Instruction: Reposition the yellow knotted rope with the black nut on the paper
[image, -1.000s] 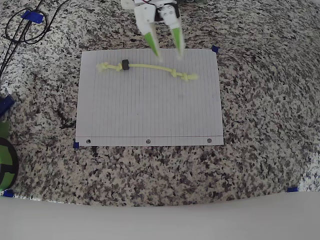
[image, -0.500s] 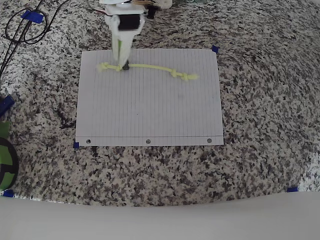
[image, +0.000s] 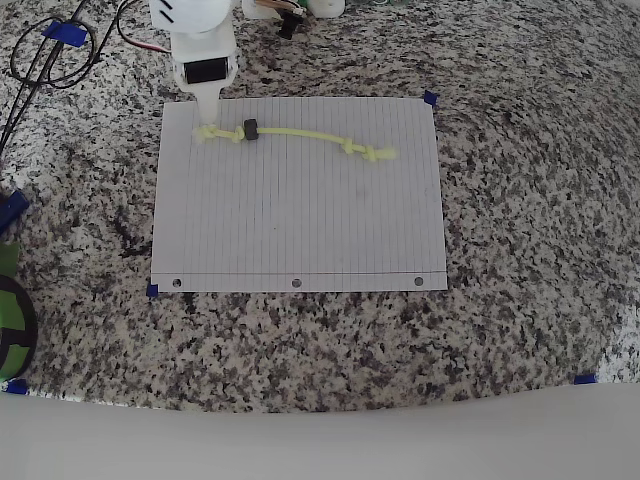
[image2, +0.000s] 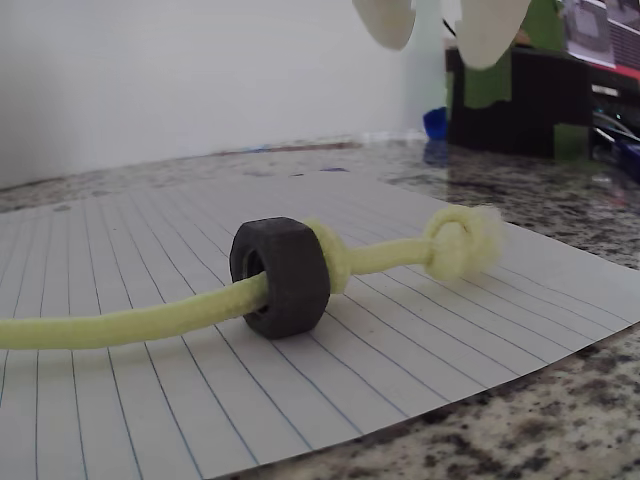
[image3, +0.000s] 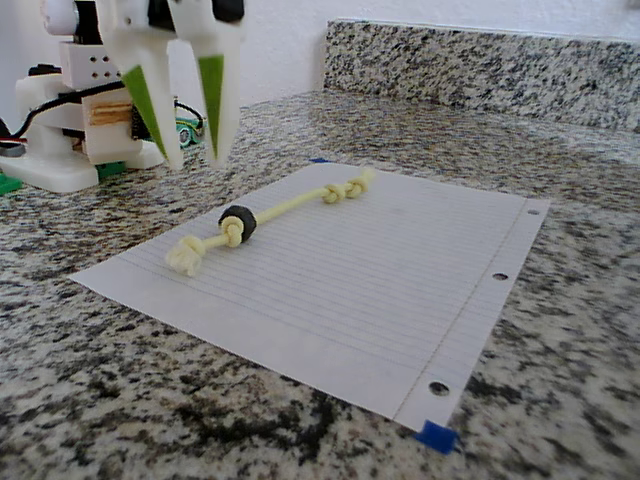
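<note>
From the overhead view I see the paper (image: 300, 210) lying flat on the speckled granite worktop (image: 520, 300), its three punched holes along the near long edge and small blue tape markers (image: 430, 98) at some of its corners. The yellow knotted rope (image: 300, 135) stretches across the far part of the sheet, sagging gently toward its right end, and the black nut (image: 251, 129) sits on it close to the left knot; in the wrist view the nut (image2: 281, 275) stands on edge on the paper (image2: 200, 380), touching a knot on its right, with the frayed end knot just beyond. My gripper (image3: 190, 158) hangs above the worktop near the paper's far left corner in the fixed view, its two green-faced fingers (image3: 214, 100) spread apart and holding nothing; it is clear of the rope (image3: 270, 215) and nut (image3: 238, 222). Nothing lies between the gripper and the rope. Around the sheet I note a black cable loop (image: 45, 50) with blue tape at the top left of the overhead view, a green and black object (image: 10, 320) at the left edge, and another blue tape marker (image: 585, 379) at the lower right. The arm's white base (image3: 70, 130) stands on the worktop behind the sheet, and a granite backsplash (image3: 480, 65) runs along the rear. I can read no writing or labels anywhere; the paper carries only ruled lines.
</note>
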